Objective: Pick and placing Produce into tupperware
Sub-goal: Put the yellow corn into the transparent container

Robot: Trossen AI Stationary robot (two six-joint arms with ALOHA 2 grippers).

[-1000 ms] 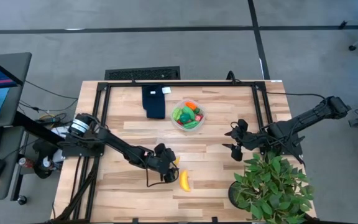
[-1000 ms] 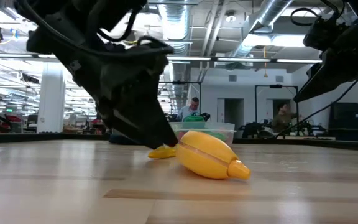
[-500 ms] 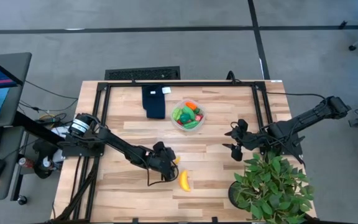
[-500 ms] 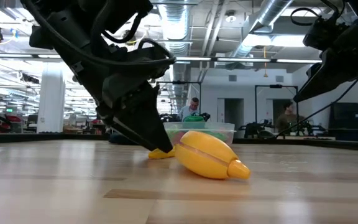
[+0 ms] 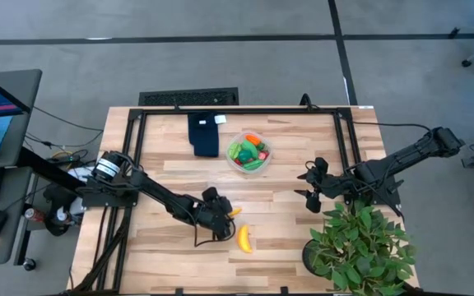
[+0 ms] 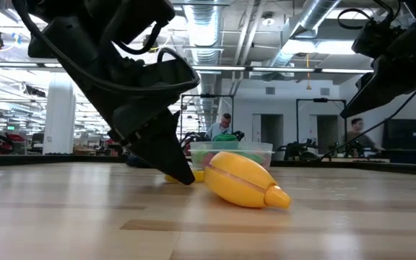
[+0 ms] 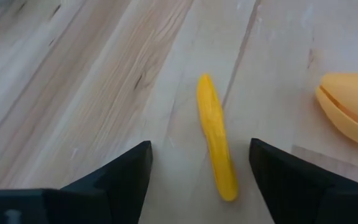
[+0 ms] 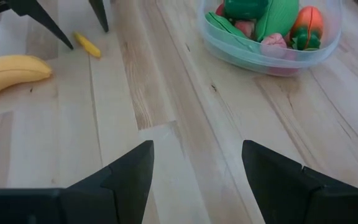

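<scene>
- High view: the left gripper (image 5: 220, 224) has drawn slightly back toward its own side over the last second, and the small yellow piece (image 5: 234, 212) now shows clear just beyond its tips; the banana (image 5: 243, 238) lies just beside it, nearer the front edge. The bowl (image 5: 249, 152) sits well apart toward the back, already holding green, orange and red produce. A dark blue cloth (image 5: 205, 134) lies beside the bowl and a plant (image 5: 360, 251) fills the front right corner. The right gripper (image 5: 311, 186) waits next to the plant
- Low view: the left gripper (image 6: 166, 162) is down at the tabletop with the yellow piece (image 6: 193, 175) peeking past its tip, and the banana (image 6: 244, 180) close in front. People move in the room behind the table
- Left wrist view: the fingers (image 7: 120, 174) stand wide apart and have just begun to narrow; the yellow piece (image 7: 216, 137) lies flat between them, touching neither, so nothing is held. The banana (image 7: 350, 109) is just to one side. I judge a grasp is starting, and the banana is near enough to get nudged
- Right wrist view: the fingers (image 8: 126, 177) are parted and empty; the bowl (image 8: 272, 31) lies ahead with a bare path to it
</scene>
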